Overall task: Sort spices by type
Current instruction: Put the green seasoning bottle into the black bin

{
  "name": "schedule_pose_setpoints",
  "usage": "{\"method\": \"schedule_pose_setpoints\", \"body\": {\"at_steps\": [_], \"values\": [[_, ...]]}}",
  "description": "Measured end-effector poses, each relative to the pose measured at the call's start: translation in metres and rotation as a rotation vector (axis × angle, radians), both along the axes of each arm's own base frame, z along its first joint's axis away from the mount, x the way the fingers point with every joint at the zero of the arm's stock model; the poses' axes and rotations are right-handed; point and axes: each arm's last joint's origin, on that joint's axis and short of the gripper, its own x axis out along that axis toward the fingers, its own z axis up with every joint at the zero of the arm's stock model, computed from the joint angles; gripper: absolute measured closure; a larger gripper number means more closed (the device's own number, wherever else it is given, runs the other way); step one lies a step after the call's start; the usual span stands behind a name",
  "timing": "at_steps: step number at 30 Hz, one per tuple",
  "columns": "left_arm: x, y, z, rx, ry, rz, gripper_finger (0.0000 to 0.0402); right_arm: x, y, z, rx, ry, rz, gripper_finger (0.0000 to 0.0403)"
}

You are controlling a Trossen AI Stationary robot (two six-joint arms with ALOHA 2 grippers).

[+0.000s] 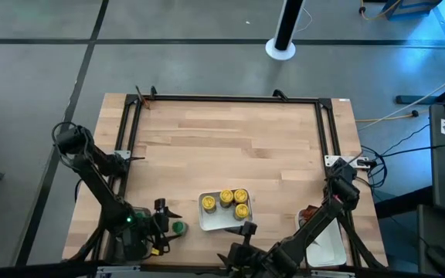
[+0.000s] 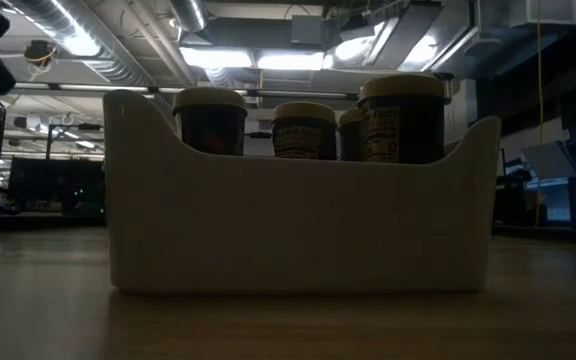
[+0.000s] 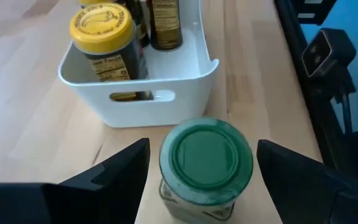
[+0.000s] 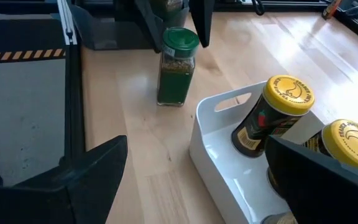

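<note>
The pale wooden tabletop (image 1: pixel 230 147) sits on grey floor. At lower left, the left end effector (image 1: pixel 163 225) stands apart around an upright green-capped jar (image 1: pixel 178 228). Lower centre, the right end effector (image 1: pixel 238 241), fingers spread, nears a white tray (image 1: pixel 209 220) holding yellow-capped jars (image 1: pixel 233 201).

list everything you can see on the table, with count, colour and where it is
yellow-capped jars: at least three, dark with yellow caps, inside the white tray
green-capped jar: one, green cap, upright on the table, left of the tray
white tray: one, white, near the table's front middle
second white tray: one, white, front right corner, partly hidden
table: one, light wood
left gripper: open, fingers either side of the green-capped jar
right gripper: open, just in front of the white tray
</note>
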Motion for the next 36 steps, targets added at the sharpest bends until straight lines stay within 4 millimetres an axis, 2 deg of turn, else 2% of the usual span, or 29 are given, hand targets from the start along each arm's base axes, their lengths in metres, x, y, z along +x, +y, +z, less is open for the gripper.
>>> {"method": "schedule_pose_setpoints", "body": {"at_steps": [9,12,17,24,26,29,36], "values": [[0.002,0.008,-0.013,-0.029,-0.041,-0.006,0.0124,0.000,0.000,0.000,-0.005,0.002,0.002,0.0024],[0.003,0.008,-0.013,-0.037,-0.050,-0.011,0.0145,0.000,0.000,0.000,-0.006,0.002,0.002,0.0024],[0.003,0.008,-0.013,-0.028,-0.046,-0.020,0.0207,0.000,0.000,0.000,-0.014,0.005,0.007,0.0024],[0.005,0.004,-0.008,-0.006,-0.025,-0.072,0.0212,0.000,0.000,0.000,-0.015,0.005,0.008,0.0024],[0.006,0.000,0.000,-0.011,-0.023,-0.092,0.0212,0.000,0.000,0.000,-0.015,0.005,0.008,0.0024],[0.007,-0.007,0.024,-0.019,0.000,-0.118,0.0212,0.000,0.000,0.000,-0.015,0.005,0.008,0.0024],[-0.009,-0.018,0.079,-0.006,0.072,-0.114,0.0212,0.000,0.000,0.000,-0.014,0.005,0.008,0.0024]]}}
